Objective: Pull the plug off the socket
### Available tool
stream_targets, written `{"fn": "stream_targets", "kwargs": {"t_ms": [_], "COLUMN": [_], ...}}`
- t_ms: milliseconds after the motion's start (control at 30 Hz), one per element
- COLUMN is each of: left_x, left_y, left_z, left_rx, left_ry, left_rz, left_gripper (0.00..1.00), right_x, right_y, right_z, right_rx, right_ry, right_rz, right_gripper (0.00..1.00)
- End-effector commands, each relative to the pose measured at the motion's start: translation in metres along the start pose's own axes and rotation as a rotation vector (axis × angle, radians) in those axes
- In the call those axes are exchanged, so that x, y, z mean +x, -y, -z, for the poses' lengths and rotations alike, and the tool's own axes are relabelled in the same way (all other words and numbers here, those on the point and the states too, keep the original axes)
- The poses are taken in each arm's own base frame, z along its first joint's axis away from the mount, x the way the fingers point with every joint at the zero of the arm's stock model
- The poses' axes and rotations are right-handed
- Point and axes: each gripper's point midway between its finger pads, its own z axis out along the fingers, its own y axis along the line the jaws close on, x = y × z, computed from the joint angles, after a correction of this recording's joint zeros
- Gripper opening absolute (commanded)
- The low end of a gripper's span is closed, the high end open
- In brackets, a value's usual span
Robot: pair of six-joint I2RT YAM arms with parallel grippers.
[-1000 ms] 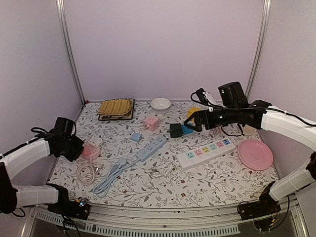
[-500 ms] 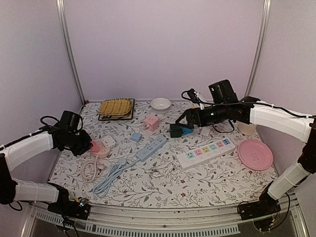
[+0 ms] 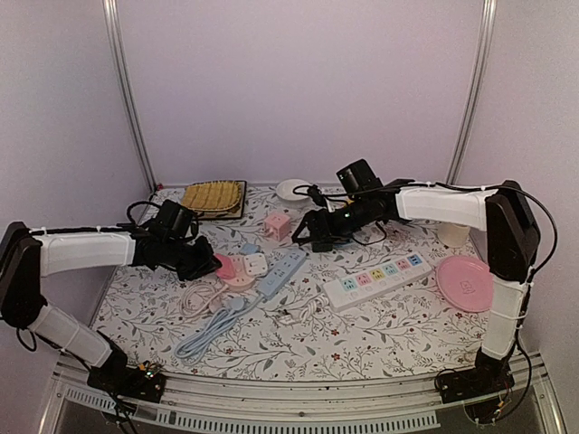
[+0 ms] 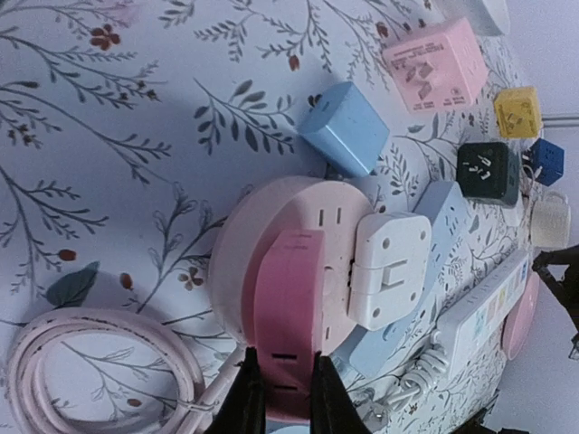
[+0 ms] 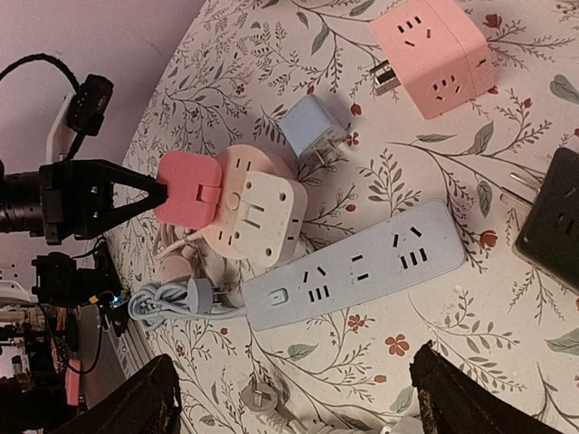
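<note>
The left gripper (image 4: pixel 283 363) is pinched shut on the pink plug (image 4: pixel 289 307), its 2 dark fingers (image 4: pixel 246 398) clamping the plug's near end from either side. That plug sits on the round pink socket (image 4: pixel 262 221), which lies flat on the floral tablecloth (image 4: pixel 109 136) left of centre. The plug looks seated against the socket face, though no view shows whether its pins are fully in. On the same socket sits a white adapter (image 4: pixel 389 268), and there is a gap between it and the plug. A pale coiled cable (image 4: pixel 99 348) lies on the cloth near the socket, on the left arm's side. A small blue adapter (image 5: pixel 312 127) lies just behind the socket. A blue power strip (image 5: pixel 362 271) lies just beside the socket on its right, one end close against the white adapter. The right gripper (image 5: pixel 297 357) hovers over the cloth behind that strip with its jaws spread wide and nothing between them. A dark green cube (image 4: pixel 487 172) sits near it, and a pink cube socket (image 5: pixel 434 50) stands farther back. In the overhead view a white power strip (image 3: pixel 378 276) with coloured outlets lies right of centre, and a pink plate (image 3: pixel 467 282) rests beyond it near the right edge.
</note>
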Motion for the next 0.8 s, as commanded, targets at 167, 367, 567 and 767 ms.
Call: {"fn": "stream_targets", "kwargs": {"t_ms": [167, 367, 567, 767], "left_x": [0.048, 0.074, 0.081, 0.075], "left_y": [0.077, 0.1, 0.105, 0.083], "left_z": [-0.023, -0.042, -0.054, -0.051], "left_rx": [0.177, 0.209, 0.169, 0.118], "left_ry": [-0.118, -0.169, -0.157, -0.099], "left_rz": [-0.069, -0.073, -0.051, 0.049], "left_gripper": [0.0, 0.0, 0.0, 0.0], "right_x": [0.014, 0.027, 0.037, 0.045], "right_y": [-0.001, 0.013, 0.034, 0.047], "right_z": [-0.034, -0.043, -0.04, -0.037], "right_rx": [-0.057, -0.022, 0.079, 0.131], "right_ry": [-0.092, -0.132, -0.134, -0.14], "right_rz": [-0.045, -0.084, -0.099, -0.116], "right_gripper": [0.83, 0.76, 0.73, 0.74]}}
